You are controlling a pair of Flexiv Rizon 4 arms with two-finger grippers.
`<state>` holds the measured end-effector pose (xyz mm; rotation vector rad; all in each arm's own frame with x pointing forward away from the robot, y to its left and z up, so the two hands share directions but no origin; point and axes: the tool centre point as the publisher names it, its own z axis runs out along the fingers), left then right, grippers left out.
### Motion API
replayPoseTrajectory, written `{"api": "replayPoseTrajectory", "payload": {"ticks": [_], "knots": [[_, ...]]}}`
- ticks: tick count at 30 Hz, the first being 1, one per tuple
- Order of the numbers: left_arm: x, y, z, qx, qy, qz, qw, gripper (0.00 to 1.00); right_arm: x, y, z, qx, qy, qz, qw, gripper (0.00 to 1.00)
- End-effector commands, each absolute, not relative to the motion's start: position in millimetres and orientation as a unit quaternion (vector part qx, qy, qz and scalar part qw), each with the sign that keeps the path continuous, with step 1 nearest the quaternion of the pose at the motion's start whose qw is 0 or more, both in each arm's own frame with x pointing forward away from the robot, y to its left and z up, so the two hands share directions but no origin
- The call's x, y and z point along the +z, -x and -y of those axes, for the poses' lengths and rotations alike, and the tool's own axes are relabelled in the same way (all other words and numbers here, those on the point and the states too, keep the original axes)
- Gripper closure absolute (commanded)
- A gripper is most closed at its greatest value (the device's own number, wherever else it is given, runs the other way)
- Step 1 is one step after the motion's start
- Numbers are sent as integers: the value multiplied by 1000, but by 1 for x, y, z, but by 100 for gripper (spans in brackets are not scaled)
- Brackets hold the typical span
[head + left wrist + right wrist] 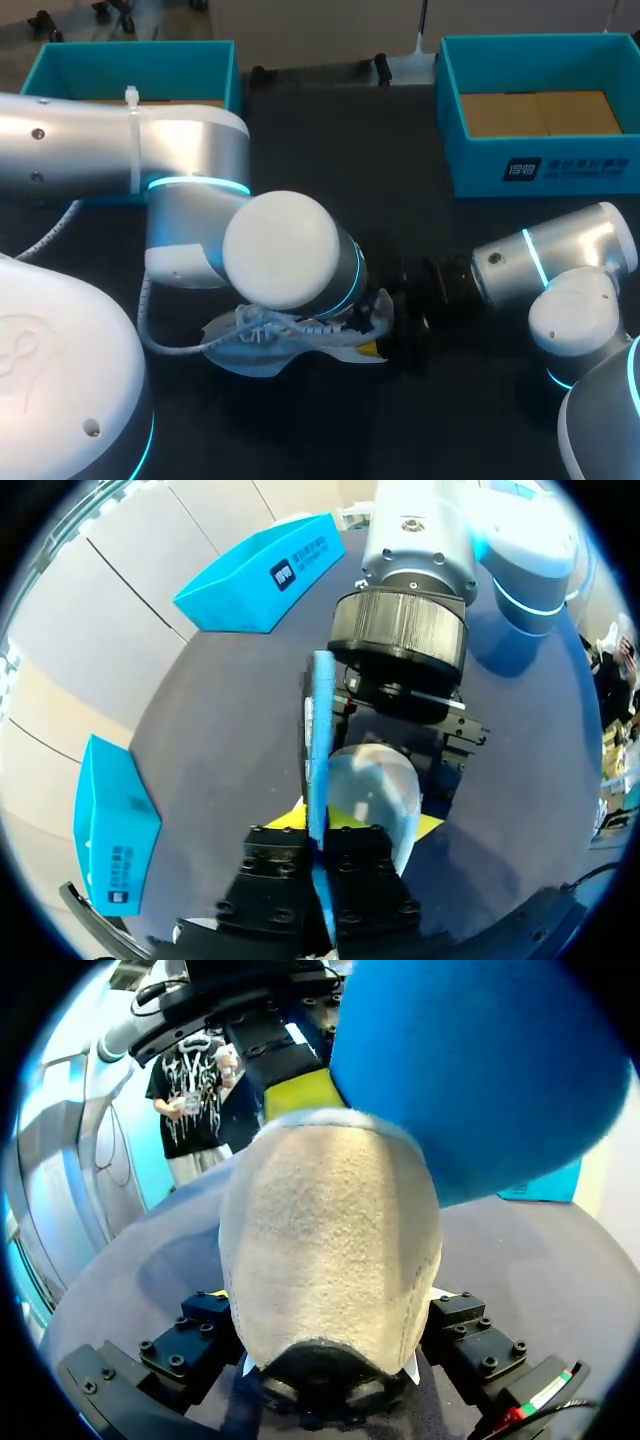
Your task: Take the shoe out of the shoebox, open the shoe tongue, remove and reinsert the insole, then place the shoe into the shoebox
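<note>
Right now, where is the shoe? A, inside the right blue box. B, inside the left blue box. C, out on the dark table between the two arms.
C: the shoe lies on the table, clear of the left box and the right box, with the right fingers at its heel.

Even overhead light, as I see it: glare whitens the glossy white left-arm shell [280, 250]; its soft shadow pools on the dark matte counter [330, 130].
</note>
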<state>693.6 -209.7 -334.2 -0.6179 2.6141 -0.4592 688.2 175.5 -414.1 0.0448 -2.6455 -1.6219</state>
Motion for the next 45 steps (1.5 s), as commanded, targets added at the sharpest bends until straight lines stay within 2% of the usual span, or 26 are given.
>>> {"api": "replayPoseTrajectory", "payload": {"ticks": [1, 11, 21, 32, 45], "knots": [[-333, -692, 211, -165, 221, -938, 208, 100, -413, -688, -177, -520, -14, 854, 19, 100], [-322, -695, 219, -163, 225, -941, 194, 100, -413, -688, -177, -520, -14, 854, 19, 100], [-278, -694, 239, -203, 213, -947, 126, 100, -413, -688, -177, -520, -14, 854, 19, 100], [-187, -688, 251, -325, 157, -932, -7, 100, -413, -688, -177, -520, -14, 854, 19, 100], [-65, -672, 244, -479, 84, -873, -31, 100, -413, -688, -177, -520, -14, 854, 19, 100]]}}
